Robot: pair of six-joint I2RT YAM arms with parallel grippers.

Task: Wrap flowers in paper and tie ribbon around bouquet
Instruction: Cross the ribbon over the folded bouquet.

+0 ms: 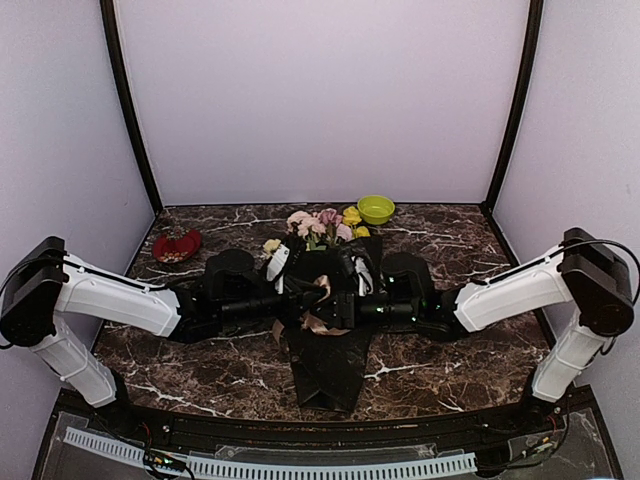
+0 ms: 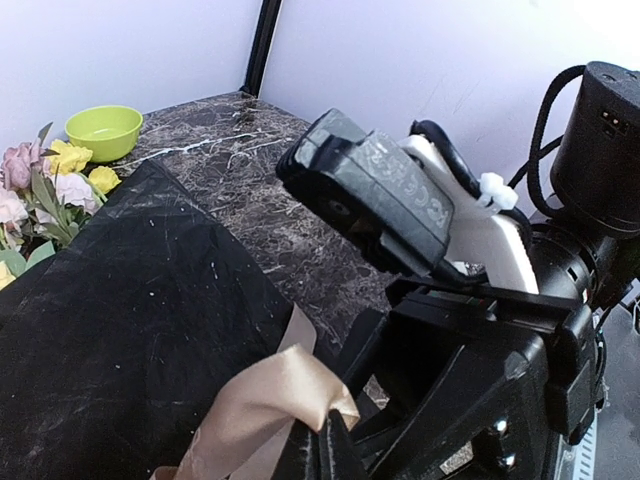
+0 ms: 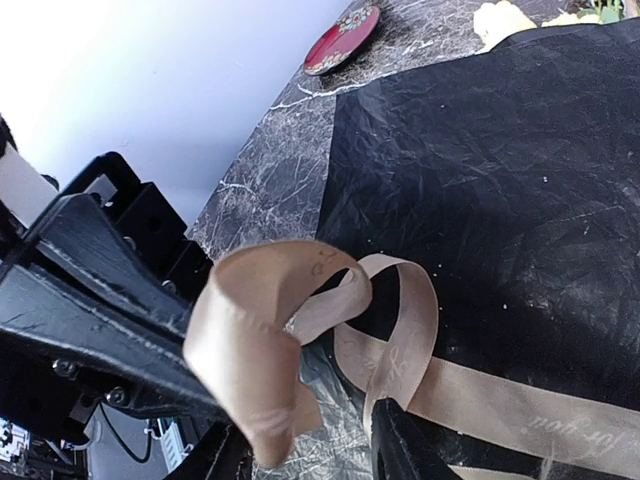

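Lab test booth: plain white walls (image 1: 320,100) enclose marbled tabletop (image 1: 440,370).

The scene is lit brightly and evenly from above, so only soft shadows are cast on the tabletop (image 1: 470,250), and the walls (image 1: 320,100) are given a pale lilac cast. In the wrist views the wall is blown out almost to white, while small glints are caught on the paper (image 3: 500,180) and a sheen on the ribbon (image 3: 250,330). The closest foreground is rendered slightly soft, and the overhead view is bowed a little along its lower edge.
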